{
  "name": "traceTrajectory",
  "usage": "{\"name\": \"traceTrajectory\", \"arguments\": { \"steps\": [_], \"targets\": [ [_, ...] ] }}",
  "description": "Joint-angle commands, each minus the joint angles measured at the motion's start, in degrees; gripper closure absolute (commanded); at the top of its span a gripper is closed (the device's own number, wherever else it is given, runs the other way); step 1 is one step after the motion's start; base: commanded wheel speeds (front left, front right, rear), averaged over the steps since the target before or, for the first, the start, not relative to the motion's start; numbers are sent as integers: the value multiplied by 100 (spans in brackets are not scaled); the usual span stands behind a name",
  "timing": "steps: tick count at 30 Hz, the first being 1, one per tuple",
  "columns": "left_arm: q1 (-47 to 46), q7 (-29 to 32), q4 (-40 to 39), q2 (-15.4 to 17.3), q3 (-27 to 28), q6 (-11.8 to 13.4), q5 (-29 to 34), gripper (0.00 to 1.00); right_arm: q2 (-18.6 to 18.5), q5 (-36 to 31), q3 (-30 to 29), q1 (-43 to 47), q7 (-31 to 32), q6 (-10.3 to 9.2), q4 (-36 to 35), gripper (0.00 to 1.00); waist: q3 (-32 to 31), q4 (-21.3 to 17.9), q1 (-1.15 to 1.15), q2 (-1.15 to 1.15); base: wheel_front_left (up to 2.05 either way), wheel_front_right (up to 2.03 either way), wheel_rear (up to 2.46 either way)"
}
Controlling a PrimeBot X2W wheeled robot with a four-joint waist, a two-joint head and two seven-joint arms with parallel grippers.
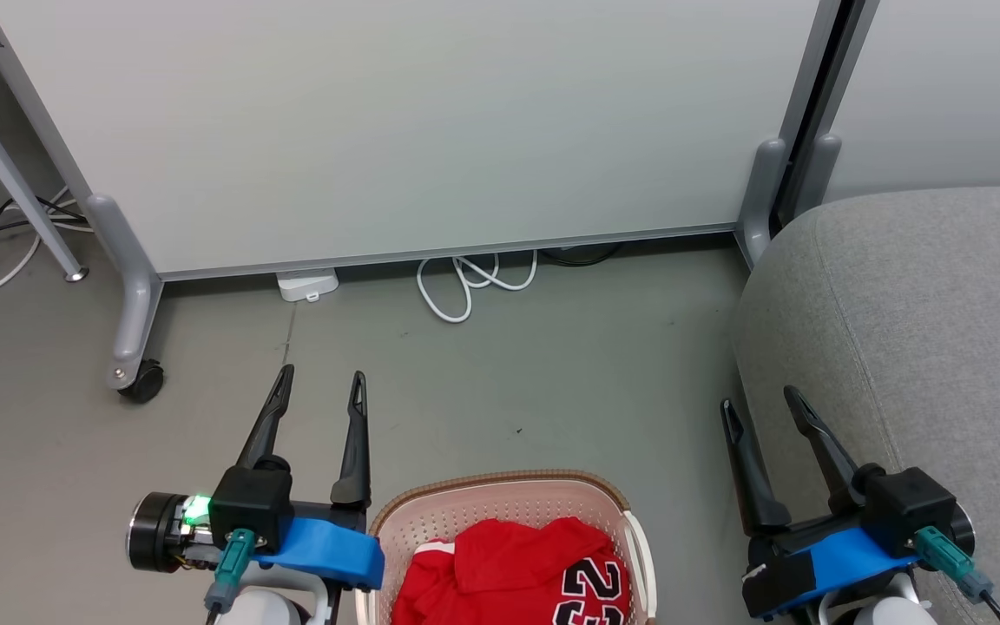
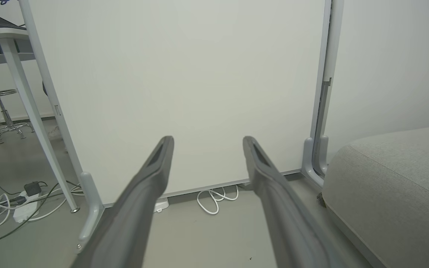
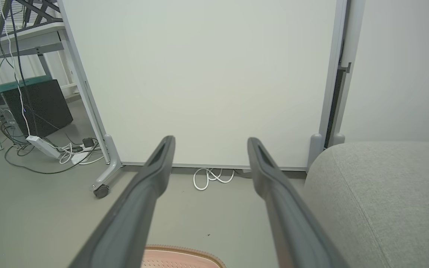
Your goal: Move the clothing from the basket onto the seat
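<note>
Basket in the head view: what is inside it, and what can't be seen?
The basket holds red clothing, a jersey with numerals "23" uppermost. The perforated back wall shows above it. The clothing covers the basket's floor, and the picture's edge cuts off the near part.

From the head: looks steeply down on the floor [image 1: 552, 373], with the basket [image 1: 500, 476] at the bottom edge, the seat [image 1: 925, 330] at right and the partition panel [image 1: 422, 130] across the top. From the left wrist: sits low, faces almost level along the left gripper [image 2: 207, 139] toward that panel. From the right wrist: likewise low along the right gripper [image 3: 210, 139], nearer the seat, catching the basket rim at the bottom edge. Shares the panel, the coiled white cable [image 1: 470, 279] and the seat's rounded corner across all three.
</note>
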Motion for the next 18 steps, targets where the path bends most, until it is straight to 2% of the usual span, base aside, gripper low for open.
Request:
{"name": "traceTrajectory", "arguments": {
  "steps": [1,10,18],
  "targets": [
    [-84,-59,1,22,-27,13,119,0,-37,-132,13,-82,-50,13,6,0,3,2,0,0,0,0,0],
    [-97,-147,9,9,-83,37,482,0,-39,-454,57,-83,-139,14,29,0,6,19,0,0,0,0,0],
    [-88,-145,31,-10,-36,-17,447,0,-38,-401,52,-76,-139,14,38,0,9,25,0,0,0,0,0]
  ]
}}
